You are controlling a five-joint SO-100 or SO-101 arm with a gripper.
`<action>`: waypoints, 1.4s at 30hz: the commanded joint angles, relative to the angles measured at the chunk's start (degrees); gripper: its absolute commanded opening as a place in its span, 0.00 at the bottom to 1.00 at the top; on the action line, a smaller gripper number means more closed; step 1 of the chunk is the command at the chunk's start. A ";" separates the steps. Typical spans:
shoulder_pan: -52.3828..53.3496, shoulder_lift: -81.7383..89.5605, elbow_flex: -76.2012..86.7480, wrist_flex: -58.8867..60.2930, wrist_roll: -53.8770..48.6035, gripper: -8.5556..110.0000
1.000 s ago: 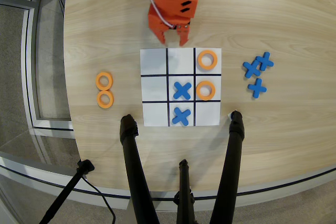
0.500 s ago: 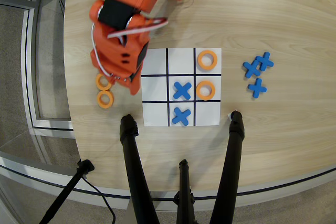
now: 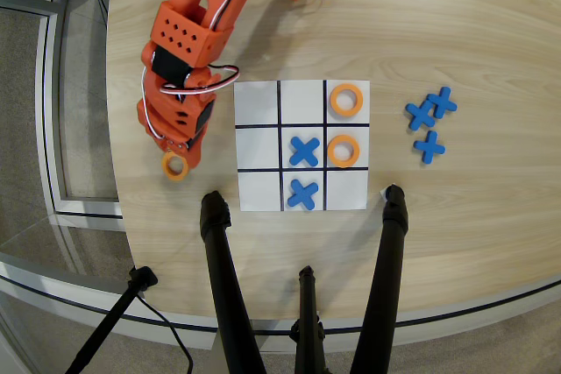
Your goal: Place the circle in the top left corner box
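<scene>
An orange ring [image 3: 176,166] lies on the wooden table left of the white 3x3 sheet [image 3: 259,201]. My orange gripper [image 3: 178,151] points down right over it and covers its upper edge; the fingertips are hidden from above, so I cannot tell whether they grip it. Two more orange rings lie on the sheet, one in the top right cell [image 3: 346,100] and one in the middle right cell [image 3: 343,151]. The top left corner cell [image 3: 256,102] is bare white. Blue X pieces lie in the centre cell [image 3: 303,151] and the bottom middle cell [image 3: 302,194].
Three spare blue X pieces [image 3: 429,120] lie on the table right of the sheet. Black tripod legs [image 3: 219,260] [image 3: 391,243] stand on the table just below the sheet. The table's left edge [image 3: 114,129] runs close to the arm.
</scene>
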 commanded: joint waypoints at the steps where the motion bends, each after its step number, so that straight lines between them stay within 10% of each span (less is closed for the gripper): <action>1: 0.79 -1.23 1.93 -6.42 -0.70 0.24; 42: 7.21 -11.51 14.85 -20.30 -5.80 0.16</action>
